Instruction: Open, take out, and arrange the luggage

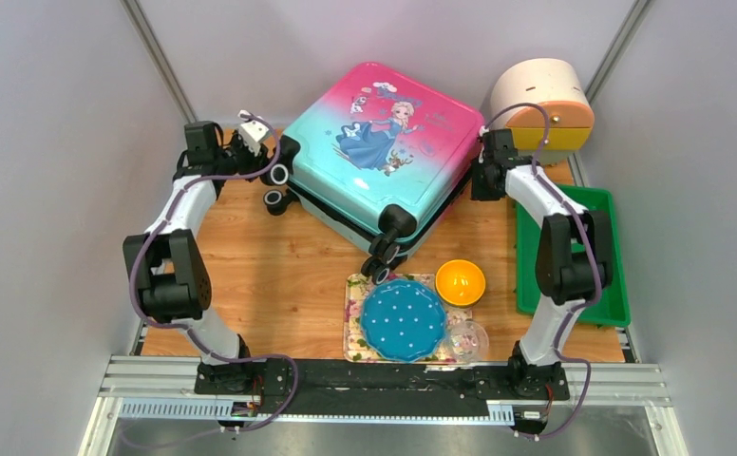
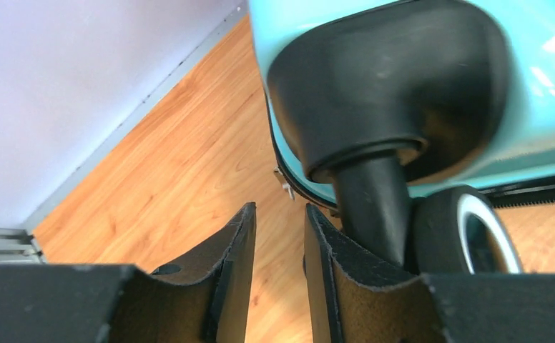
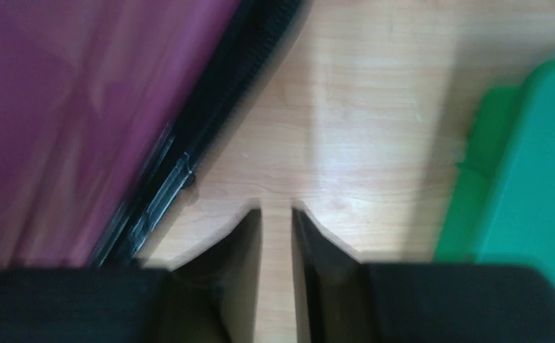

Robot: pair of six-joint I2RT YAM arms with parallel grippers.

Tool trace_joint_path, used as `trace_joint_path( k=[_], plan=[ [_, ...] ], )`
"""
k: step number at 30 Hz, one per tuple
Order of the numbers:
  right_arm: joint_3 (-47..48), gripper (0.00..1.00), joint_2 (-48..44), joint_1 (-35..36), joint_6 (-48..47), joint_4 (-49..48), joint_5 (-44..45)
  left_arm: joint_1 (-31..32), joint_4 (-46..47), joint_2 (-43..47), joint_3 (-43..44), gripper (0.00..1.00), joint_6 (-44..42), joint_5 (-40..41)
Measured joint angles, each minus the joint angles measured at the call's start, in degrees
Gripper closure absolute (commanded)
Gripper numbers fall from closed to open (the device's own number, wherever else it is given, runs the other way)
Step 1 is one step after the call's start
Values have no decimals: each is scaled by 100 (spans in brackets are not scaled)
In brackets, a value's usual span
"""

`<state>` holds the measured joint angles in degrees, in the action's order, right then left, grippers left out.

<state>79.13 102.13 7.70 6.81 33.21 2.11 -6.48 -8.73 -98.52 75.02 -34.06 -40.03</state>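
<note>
The luggage [image 1: 379,142], a pink-to-turquoise suitcase with a cartoon girl print, lies flat and closed at the back middle of the table. My left gripper [image 1: 268,160] is at its left corner beside a black wheel [image 1: 275,199]. In the left wrist view the left gripper [image 2: 280,209] shows a narrow gap with only bare wood in it, and the wheel stem [image 2: 375,207] and wheel [image 2: 468,232] stand just right of it. My right gripper [image 1: 481,188] is at the suitcase's right edge. The right gripper [image 3: 277,211] is slightly open over bare wood, with the black zipper trim [image 3: 189,164] to its left.
A round cream drawer cabinet [image 1: 542,103] stands at the back right. A green tray [image 1: 615,285] lies along the right side and shows as green tray [image 3: 525,164] close to the right fingers. Near the front are an orange bowl [image 1: 461,281], a blue dotted plate [image 1: 403,318] on a floral mat [image 1: 355,294], and a clear cup [image 1: 469,337].
</note>
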Motion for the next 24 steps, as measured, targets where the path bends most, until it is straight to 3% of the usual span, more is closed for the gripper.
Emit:
trace_joint_path(
  k=[10,18,24],
  plan=[
    [1252,73,1226,-22,31,-262,-92,31,-354,914,-815,60,-348,11],
    [1838,72,1770,210,-166,-643,-168,-426,-68,1252,-1558,55,706,52],
    [2509,68,2433,621,-476,-1305,-243,-713,345,1495,-1725,51,1235,929]
  ],
)
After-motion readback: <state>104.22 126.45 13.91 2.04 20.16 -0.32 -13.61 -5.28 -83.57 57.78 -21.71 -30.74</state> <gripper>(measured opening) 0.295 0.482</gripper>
